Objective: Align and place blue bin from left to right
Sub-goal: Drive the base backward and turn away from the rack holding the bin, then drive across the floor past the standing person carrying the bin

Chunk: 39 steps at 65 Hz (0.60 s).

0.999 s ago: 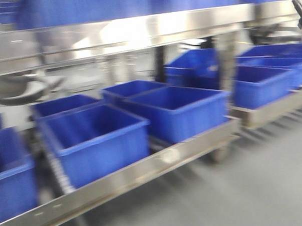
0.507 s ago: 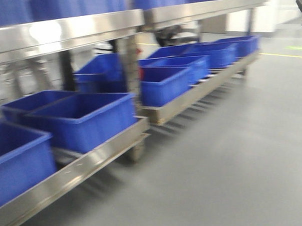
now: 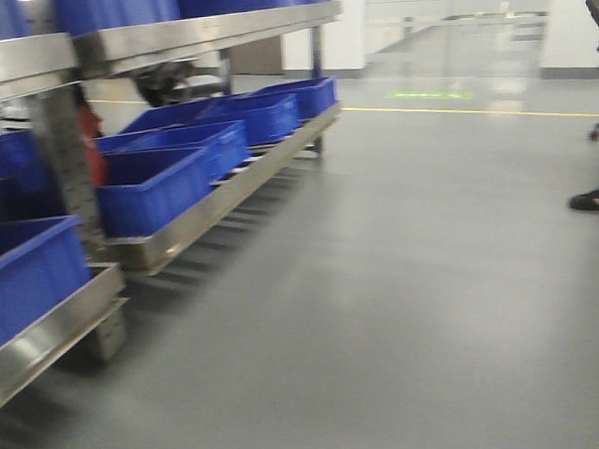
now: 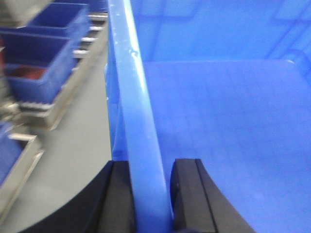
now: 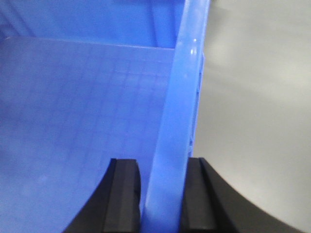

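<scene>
Both wrist views are filled by one blue bin [image 4: 218, 111], empty inside. My left gripper [image 4: 150, 194] is shut on the bin's left rim, one black finger on each side of the wall. My right gripper [image 5: 163, 194] is shut on the bin's right rim [image 5: 182, 97] in the same way. The bin hangs above the grey floor. Neither the held bin nor either gripper shows in the front view. There, several other blue bins [image 3: 154, 186] sit in a row on the low steel rack [image 3: 219, 193] at the left.
The rack's upper shelf [image 3: 172, 36] carries more blue bins. Open grey floor [image 3: 401, 280] spreads to the right, with a yellow line [image 3: 473, 109] at the back. A dark shoe [image 3: 592, 200] stands at the right edge. A steel post [image 3: 68, 165] rises at the rack's near end.
The front view has swung right: the rack and its bins have slid from the centre to the left edge, and open floor now fills most of the frame.
</scene>
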### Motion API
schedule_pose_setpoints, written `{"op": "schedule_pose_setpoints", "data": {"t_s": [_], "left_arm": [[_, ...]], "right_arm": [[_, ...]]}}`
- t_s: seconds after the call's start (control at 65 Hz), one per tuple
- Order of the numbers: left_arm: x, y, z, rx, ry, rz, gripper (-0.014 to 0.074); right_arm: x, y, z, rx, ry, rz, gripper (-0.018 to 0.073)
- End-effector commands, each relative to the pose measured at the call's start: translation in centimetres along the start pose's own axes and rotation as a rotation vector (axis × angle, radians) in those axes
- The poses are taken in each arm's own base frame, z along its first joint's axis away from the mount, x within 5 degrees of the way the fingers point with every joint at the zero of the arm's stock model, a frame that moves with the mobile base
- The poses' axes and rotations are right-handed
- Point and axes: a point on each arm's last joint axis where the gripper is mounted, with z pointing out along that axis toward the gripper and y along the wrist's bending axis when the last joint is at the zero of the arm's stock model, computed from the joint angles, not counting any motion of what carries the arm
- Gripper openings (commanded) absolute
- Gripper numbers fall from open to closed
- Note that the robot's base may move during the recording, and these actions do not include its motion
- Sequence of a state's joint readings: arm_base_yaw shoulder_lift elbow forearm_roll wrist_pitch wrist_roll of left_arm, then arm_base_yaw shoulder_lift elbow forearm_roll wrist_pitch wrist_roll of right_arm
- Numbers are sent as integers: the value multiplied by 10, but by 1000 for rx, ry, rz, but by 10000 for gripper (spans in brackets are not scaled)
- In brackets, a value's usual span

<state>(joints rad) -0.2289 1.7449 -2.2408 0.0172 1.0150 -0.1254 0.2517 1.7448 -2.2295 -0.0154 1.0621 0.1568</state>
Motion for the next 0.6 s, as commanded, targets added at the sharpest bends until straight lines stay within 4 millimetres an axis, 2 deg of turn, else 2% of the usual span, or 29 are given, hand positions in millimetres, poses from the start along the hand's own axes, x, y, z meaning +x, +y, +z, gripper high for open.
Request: {"op": "schedule_pose_setpoints", "data": {"t_s": [0.0, 0.584], "left_arm": [[-15, -6, -18, 46, -128, -8, -111], [-15, -6, -18, 46, -128, -8, -111]], "right_arm": [[-15, 3, -15, -34, -138, -8, -61], [-15, 3, -15, -34, -138, -8, -61]]}}
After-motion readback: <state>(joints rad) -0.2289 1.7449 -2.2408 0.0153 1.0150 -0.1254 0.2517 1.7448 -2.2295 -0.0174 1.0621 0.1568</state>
